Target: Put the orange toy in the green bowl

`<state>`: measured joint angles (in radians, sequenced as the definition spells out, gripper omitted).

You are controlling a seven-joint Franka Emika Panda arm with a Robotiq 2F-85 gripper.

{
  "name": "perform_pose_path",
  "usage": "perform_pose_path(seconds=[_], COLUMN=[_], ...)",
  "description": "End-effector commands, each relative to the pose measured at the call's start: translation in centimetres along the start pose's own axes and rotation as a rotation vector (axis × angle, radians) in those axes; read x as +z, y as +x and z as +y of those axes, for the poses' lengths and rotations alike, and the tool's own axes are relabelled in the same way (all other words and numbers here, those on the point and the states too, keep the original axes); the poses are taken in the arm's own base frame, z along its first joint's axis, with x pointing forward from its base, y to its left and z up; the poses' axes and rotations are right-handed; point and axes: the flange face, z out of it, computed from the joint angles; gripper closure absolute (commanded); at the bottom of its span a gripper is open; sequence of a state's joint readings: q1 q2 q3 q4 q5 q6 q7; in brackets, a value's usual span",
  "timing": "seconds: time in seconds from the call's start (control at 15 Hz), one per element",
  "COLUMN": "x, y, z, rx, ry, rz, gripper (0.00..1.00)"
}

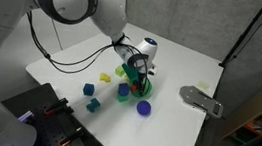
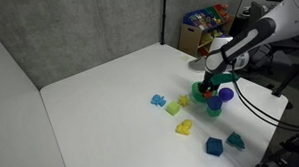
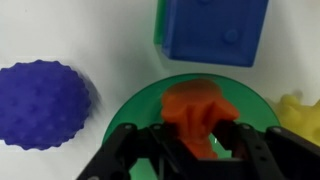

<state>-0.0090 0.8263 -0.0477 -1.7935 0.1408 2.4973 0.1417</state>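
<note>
- Between the fingers of the claw [image 3: 200,138], the orange toy [image 3: 198,108] sits pinched from both sides; the claw looks closed on it, with a dark pad pressed against each flank.
- Directly beneath the claw lies the green bowl [image 3: 135,110], so the toy hangs over the bowl's inside, near its middle. Whether the toy already touches the bottom cannot be told.
- To one side of the claw, outside the bowl's rim, rests a purple spiky ball [image 3: 42,105]. Ahead of the claw, beyond the far rim, stands a blue block [image 3: 215,30]. On the other side, a yellow star-shaped toy [image 3: 300,112] peeks in. The ball and the yellow toy rest on the white desk [image 3: 100,40].
- Judging by its look, the toy is a hard, light plastic piece with knobs and notches. It should neither squash nor break, but its smooth faces may slip or twist.
- The best hold seems to be across its flat opposite sides, as now, not on the rounded knobs.
- A light toy dropped from height may bounce off the bowl's hard wall, so a low release would be safer.
</note>
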Motion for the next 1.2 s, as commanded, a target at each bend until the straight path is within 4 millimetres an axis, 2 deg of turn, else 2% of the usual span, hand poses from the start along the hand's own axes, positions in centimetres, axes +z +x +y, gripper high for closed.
perform_pose_path(seconds=[0.0, 0.13, 0.33, 0.4, 0.87, 1.13], x=[-1.9, -2.8, -5.3, -6.2, -13.8, -18.1], y=[-1.2, -1.3, -1.4, -1.5, -3.1, -5.7], z=[0.7, 0.9, 0.6, 0.4, -1.5, -1.7], rx=[-0.018, -0.010, -0.027, -0.032, -0.114, -0.178], ry=[-0.004, -0.005, 0.009, 0.014, 0.072, 0.097], rz=[-0.017, -0.002, 0.033, 0.046, 0.108, 0.073], gripper=[0.39, 0.25, 0.02, 0.00, 0.00, 0.00])
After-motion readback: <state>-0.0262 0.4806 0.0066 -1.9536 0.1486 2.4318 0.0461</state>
